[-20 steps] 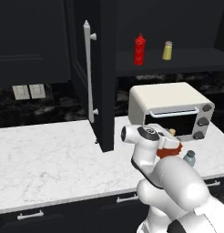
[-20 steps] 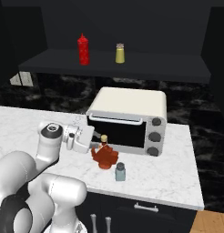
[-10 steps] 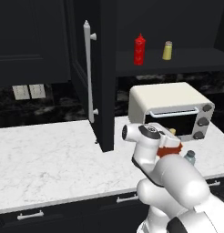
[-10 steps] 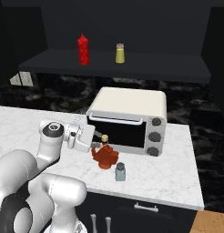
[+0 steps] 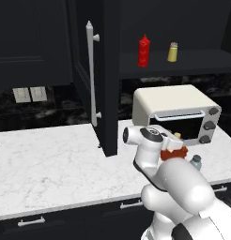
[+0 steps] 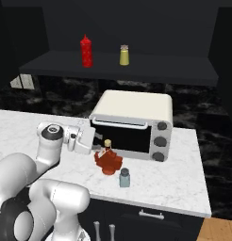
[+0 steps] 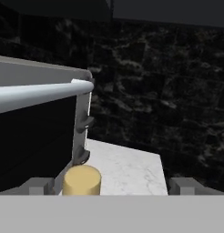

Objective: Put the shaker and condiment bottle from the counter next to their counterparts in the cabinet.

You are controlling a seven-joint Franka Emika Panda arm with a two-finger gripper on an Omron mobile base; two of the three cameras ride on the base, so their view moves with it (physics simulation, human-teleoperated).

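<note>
The condiment bottle [image 6: 108, 160], brown-orange with a tan cap, stands on the white marble counter [image 6: 174, 174] in front of the toaster oven. In the hand view its cap [image 7: 82, 180] sits low between my fingertips, nearer the left one. My gripper [image 6: 98, 143] is open at cap height, just left of the bottle and not touching it. From the left base view the gripper [image 5: 177, 140] hovers over the bottle [image 5: 176, 153]. The pale blue-grey shaker [image 6: 124, 178] stands just right of the bottle. In the black cabinet [image 6: 136, 75] stand the counterparts, a red squeeze bottle [image 6: 86, 51] and a yellowish shaker [image 6: 124, 55].
A cream toaster oven [image 6: 132, 122] stands right behind the bottle, its bar handle [image 7: 41, 95] close to my left finger. The open cabinet door with its long silver handle [image 5: 92, 75] hangs left of the arm. Dark drawers run under the counter edge.
My hand has drawn back slightly from the condiment bottle, its jaws staying open. The bottle and shaker have not moved.
</note>
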